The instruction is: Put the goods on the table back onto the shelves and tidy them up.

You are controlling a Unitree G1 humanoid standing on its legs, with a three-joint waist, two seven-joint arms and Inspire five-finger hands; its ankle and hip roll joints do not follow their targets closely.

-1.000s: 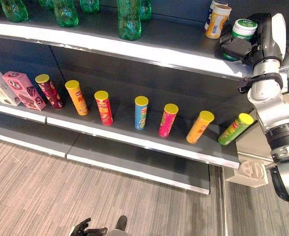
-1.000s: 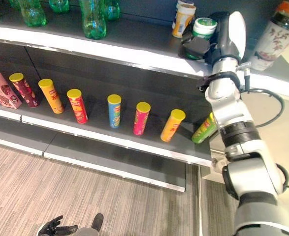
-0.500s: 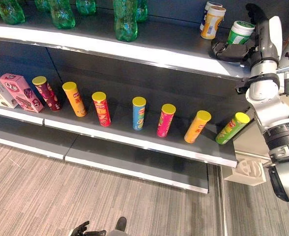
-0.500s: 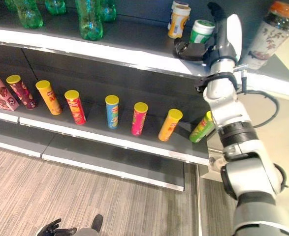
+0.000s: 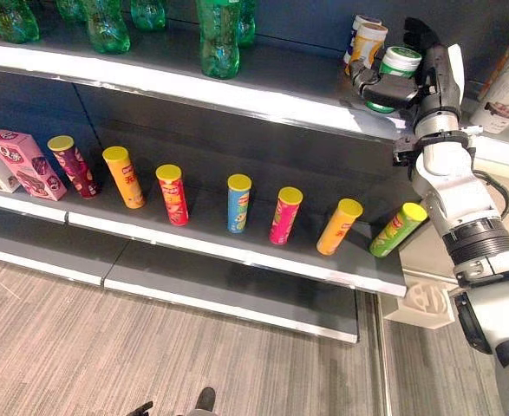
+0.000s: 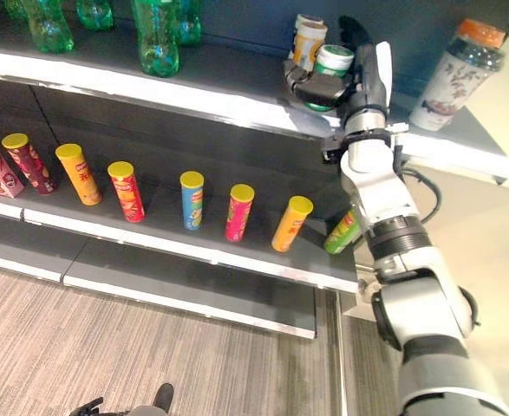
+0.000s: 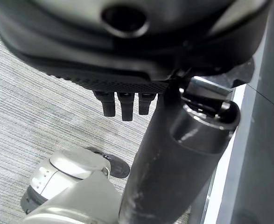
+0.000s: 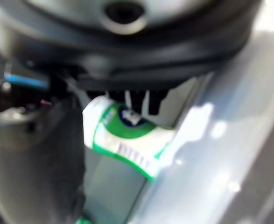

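The green-and-white jar (image 6: 330, 62) stood on the top shelf (image 6: 237, 91) just in front of the yellow bottle (image 6: 306, 39), the right hand (image 6: 336, 82) loosely open around it, so a careless withdrawal risked toppling both.

The print on the tubes (image 5: 238, 203) and the green-and-white jar (image 8: 127, 133) is too small to read.
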